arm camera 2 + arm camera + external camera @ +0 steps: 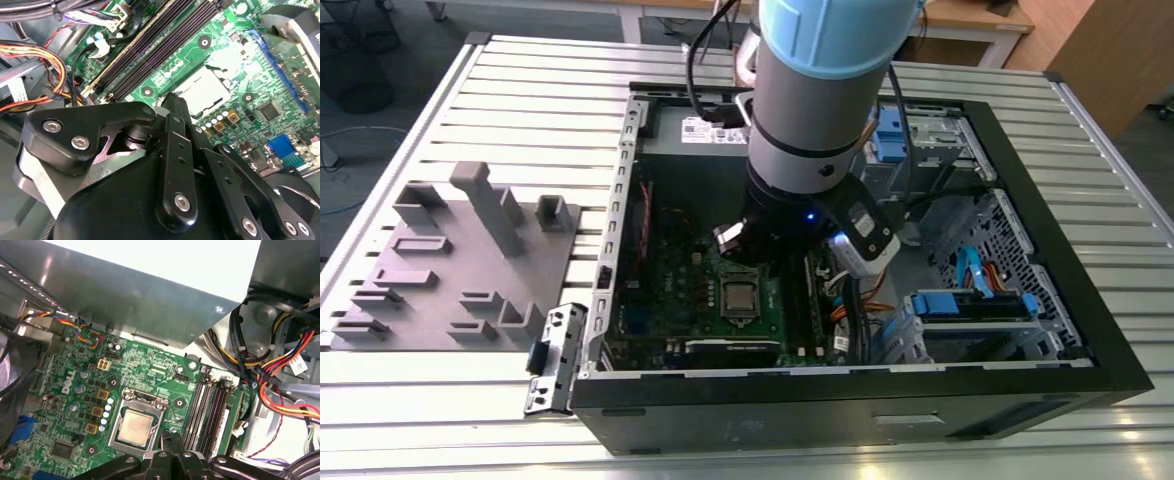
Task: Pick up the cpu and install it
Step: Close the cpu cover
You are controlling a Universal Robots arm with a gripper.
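- Cpu seated in socket frame on motherboard.
- End effector just beside cpu, fingertips narrow, holding nothing.

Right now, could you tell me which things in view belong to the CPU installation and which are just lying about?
Belong to the job:
- cpu, lying in the metal socket frame
- green motherboard
- pincer, beside the socket

Just lying about:
- grey plastic tray, outside the case at the exterior view's left
- coloured cables
- memory slots
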